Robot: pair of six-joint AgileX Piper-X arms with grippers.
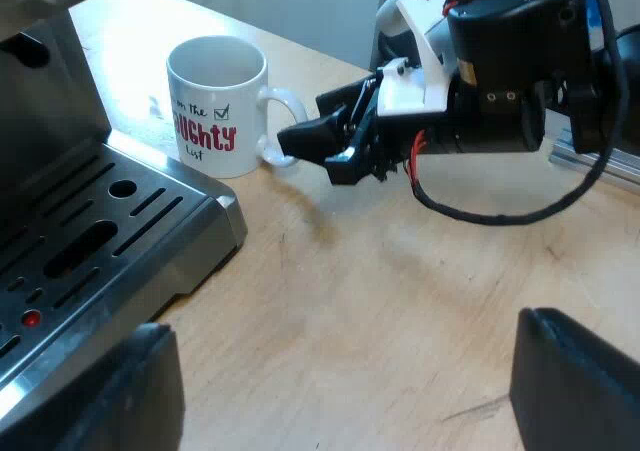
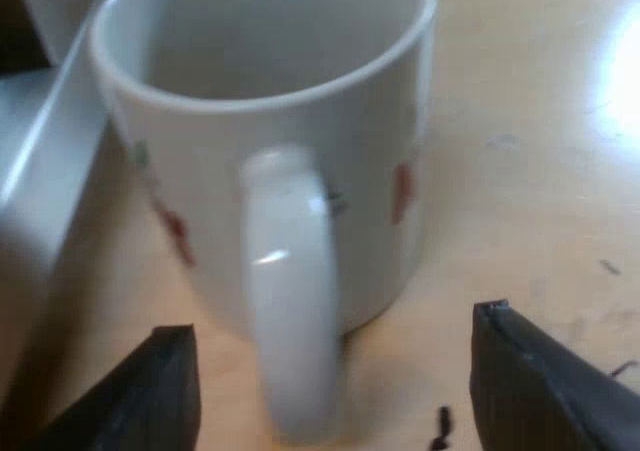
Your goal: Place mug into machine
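Note:
A white mug (image 1: 216,104) with red and black lettering stands upright on the wooden table beside the espresso machine's drip tray (image 1: 100,241). My right gripper (image 1: 312,143) reaches toward the mug's handle (image 1: 280,121). Close up, the mug (image 2: 270,121) is empty, and its handle (image 2: 292,291) lies between the spread fingers of my right gripper (image 2: 330,391), which is open and not touching it. My left gripper (image 1: 340,391) hangs open over bare table, its fingers (image 1: 575,371) wide apart with nothing between them.
The machine's metal drip tray has slots and a small red dot (image 1: 32,318) on its grate, with the machine's dark body (image 1: 40,121) rising above it. Bare wooden table (image 1: 400,301) stretches between the tray and my left gripper.

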